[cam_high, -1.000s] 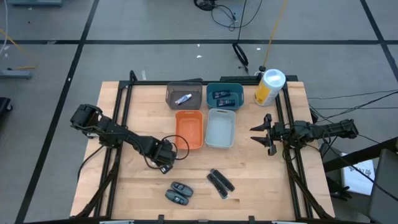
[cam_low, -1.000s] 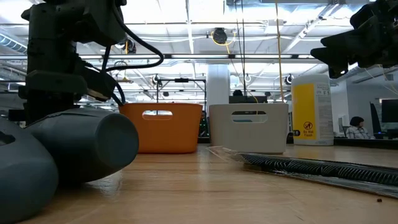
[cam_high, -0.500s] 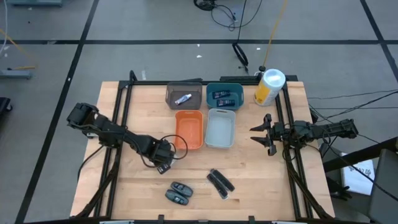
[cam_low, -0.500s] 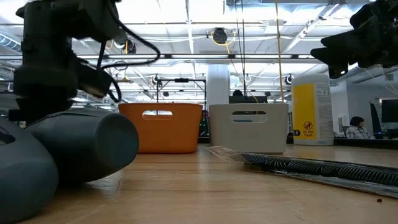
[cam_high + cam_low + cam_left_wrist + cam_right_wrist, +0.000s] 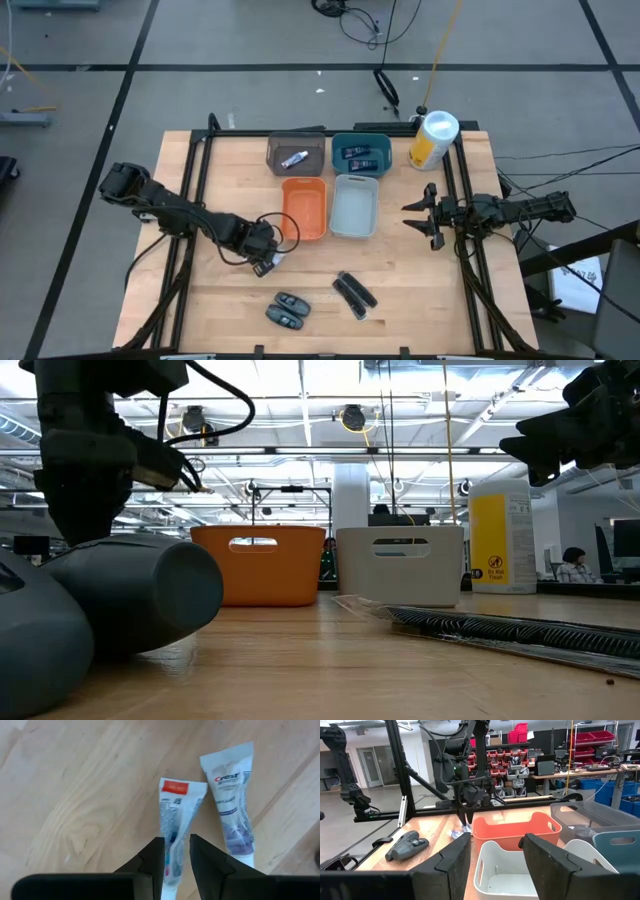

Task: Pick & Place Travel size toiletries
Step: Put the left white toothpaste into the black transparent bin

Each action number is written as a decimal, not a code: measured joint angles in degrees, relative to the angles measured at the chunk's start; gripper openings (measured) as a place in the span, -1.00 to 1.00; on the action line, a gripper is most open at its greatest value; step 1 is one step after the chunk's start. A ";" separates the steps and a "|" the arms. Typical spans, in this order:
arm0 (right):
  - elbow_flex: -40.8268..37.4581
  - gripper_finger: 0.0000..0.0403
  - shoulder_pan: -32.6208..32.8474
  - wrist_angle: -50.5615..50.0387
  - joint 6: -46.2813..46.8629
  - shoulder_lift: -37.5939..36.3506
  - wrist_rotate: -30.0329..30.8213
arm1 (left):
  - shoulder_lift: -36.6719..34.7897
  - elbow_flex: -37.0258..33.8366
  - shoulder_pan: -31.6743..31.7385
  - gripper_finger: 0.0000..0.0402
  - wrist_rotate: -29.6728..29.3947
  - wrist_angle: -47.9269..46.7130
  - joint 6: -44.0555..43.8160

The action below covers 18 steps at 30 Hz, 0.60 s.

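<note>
My left gripper [image 5: 263,252] points down over the table's left middle, shut on a silvery-white tube [image 5: 176,815] with a red label at its flat end. A second silvery-white tube [image 5: 230,805] lies flat on the wood right beside it. Two dark grey ovals [image 5: 286,310] and two slim black bars [image 5: 354,294] lie near the front edge. My right gripper [image 5: 420,215] hangs level and open above the table's right side, holding nothing. My left gripper pinches the tube's body [image 5: 175,851] between its two fingers, toward the cap end, which shows between them. The fingers come from above and lie across the tube. Its flat crimped end [image 5: 182,787] sticks out past the fingertips; whether that end is clear of the wood I cannot tell.
At the back middle stand a grey bin [image 5: 296,145] holding a white tube, a teal bin [image 5: 360,140] holding dark blue tubes, an orange bin [image 5: 305,225] and a white bin [image 5: 354,230]. A yellow-and-white canister [image 5: 433,140] stands at the back right. Black frame rails run along both sides.
My left gripper has risen from the table, staying shut on the tube and carrying it up; the low view shows the arm climbing. The second tube has stayed where it lay.
</note>
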 joint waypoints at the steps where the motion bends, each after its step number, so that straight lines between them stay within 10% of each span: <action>1: 0.00 -0.15 0.00 0.01 0.02 0.00 0.00 | 0.28 0.00 0.00 -0.55 0.10 0.15 0.23; 18: 0.00 -0.15 0.00 0.00 0.02 0.02 0.00 | 0.51 -2.43 -1.49 0.00 2.37 1.86 -3.40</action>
